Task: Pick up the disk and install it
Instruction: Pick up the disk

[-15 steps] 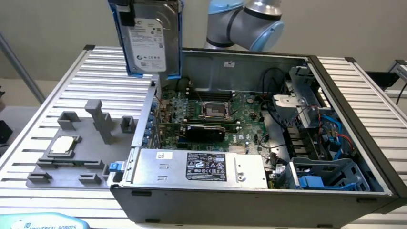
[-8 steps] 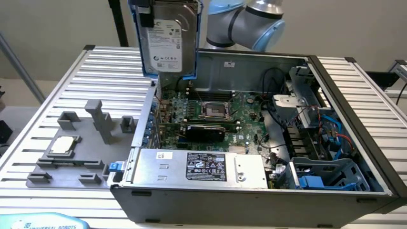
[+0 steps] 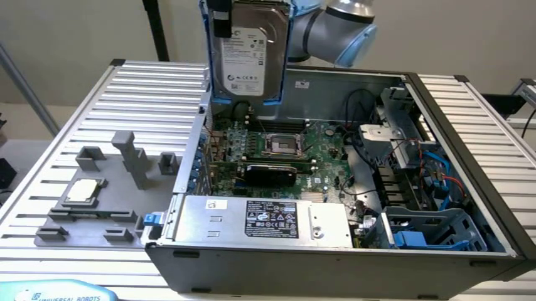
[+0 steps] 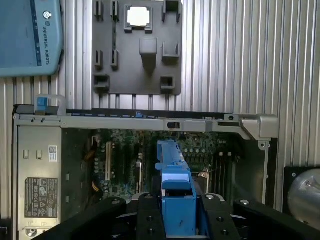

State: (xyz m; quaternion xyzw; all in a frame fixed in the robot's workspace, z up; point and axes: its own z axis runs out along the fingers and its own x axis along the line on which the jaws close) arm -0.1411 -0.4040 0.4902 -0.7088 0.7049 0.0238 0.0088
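The disk (image 3: 248, 53), a silver-grey hard drive with a white label in a blue plastic carrier, hangs upright above the back of the open computer case (image 3: 452, 106). In the wrist view my gripper (image 4: 178, 220) is shut on the disk's blue carrier (image 4: 176, 195), with a black finger (image 4: 149, 220) on each side of it. The motherboard (image 3: 277, 150) lies below the disk inside the case.
A grey power supply box with a black label (image 3: 268, 219) sits at the case's front. A blue drive bay (image 3: 435, 229) is at the exterior view's right. A grey fixture plate (image 3: 92, 213) holding a small square chip (image 3: 84, 191) lies on the ribbed table. A teach pendant (image 4: 27, 37) lies nearby.
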